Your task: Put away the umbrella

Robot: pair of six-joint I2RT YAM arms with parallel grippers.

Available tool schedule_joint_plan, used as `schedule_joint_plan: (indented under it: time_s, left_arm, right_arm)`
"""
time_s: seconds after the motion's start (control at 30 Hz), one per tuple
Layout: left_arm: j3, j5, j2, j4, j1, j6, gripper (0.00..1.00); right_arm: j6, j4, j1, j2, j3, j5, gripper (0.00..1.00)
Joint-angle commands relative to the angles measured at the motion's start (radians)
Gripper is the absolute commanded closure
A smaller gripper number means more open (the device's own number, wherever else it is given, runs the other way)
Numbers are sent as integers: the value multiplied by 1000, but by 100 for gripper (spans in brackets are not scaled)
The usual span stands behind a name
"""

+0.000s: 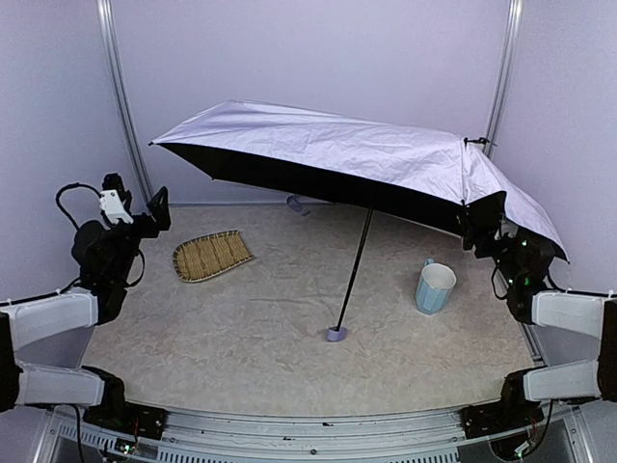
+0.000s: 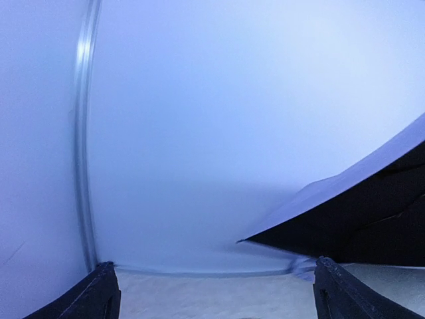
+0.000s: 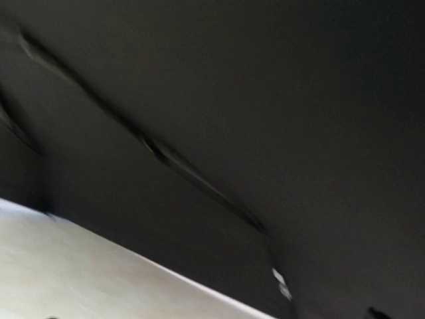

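The umbrella [image 1: 337,149] stands open on the table, its pale silver-lilac canopy tilted down to the right. Its thin black shaft [image 1: 355,265] slants down to the small lilac handle [image 1: 335,334], which rests on the tabletop. My left gripper [image 1: 154,210] is raised at the left, open and empty, short of the canopy's left tip [image 2: 358,219]. My right gripper [image 1: 480,224] is up against the canopy's lower right edge. The right wrist view shows the black underside [image 3: 232,100] close up and the pale tabletop at the lower left, with the fingertips just in sight.
A woven straw tray [image 1: 210,255] lies at the left of the table. A light blue cup [image 1: 435,287] stands at the right, near the right arm. A small lilac object [image 1: 297,204] lies by the back wall. Pale walls with metal poles [image 1: 120,106] enclose the table.
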Motion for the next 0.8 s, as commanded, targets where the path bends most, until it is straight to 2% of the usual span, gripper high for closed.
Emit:
schedule_joint_plan:
  time_s: [0.0, 0.07, 0.13, 0.2, 0.3, 0.37, 0.47, 0.57, 0.67, 0.73, 0.77]
  left_arm:
    - [67, -137, -90, -184, -257, 53, 1]
    - [60, -207, -124, -192, -381, 53, 1]
    - [60, -264, -129, -208, -491, 29, 1]
    - [67, -316, -121, -233, -599, 15, 2]
    - [67, -363, -98, -234, -756, 2, 1]
    - [68, -327, -73, -224, -808, -27, 1]
    - [72, -251, -33, -221, -838, -104, 1]
    - [66, -191, -6, -216, -846, -180, 1]
    - [58, -145, 20, -209, -855, -217, 1]
    - [57, -138, 38, -218, -860, -234, 1]
    - [57, -133, 45, -224, -862, -240, 1]
  right_arm:
    - [162, -335, -1, -79, 62, -161, 7]
    - [244, -366, 16, -99, 68, -217, 14]
    - [288, -380, 84, -109, 74, -229, 19]
    - [279, -412, 205, -103, 106, -153, 19]
    - [307, -371, 365, -47, 175, -67, 11]
    - [397, -261, 416, 31, 205, -106, 1]
    - [519, -119, 468, 168, 280, -115, 0]
    - [535, -110, 500, 298, 396, -87, 0]
    - [552, -181, 513, 415, 517, -67, 10]
    - [568, -191, 516, 461, 567, -75, 22]
    - [573, -186, 520, 475, 579, -71, 31]
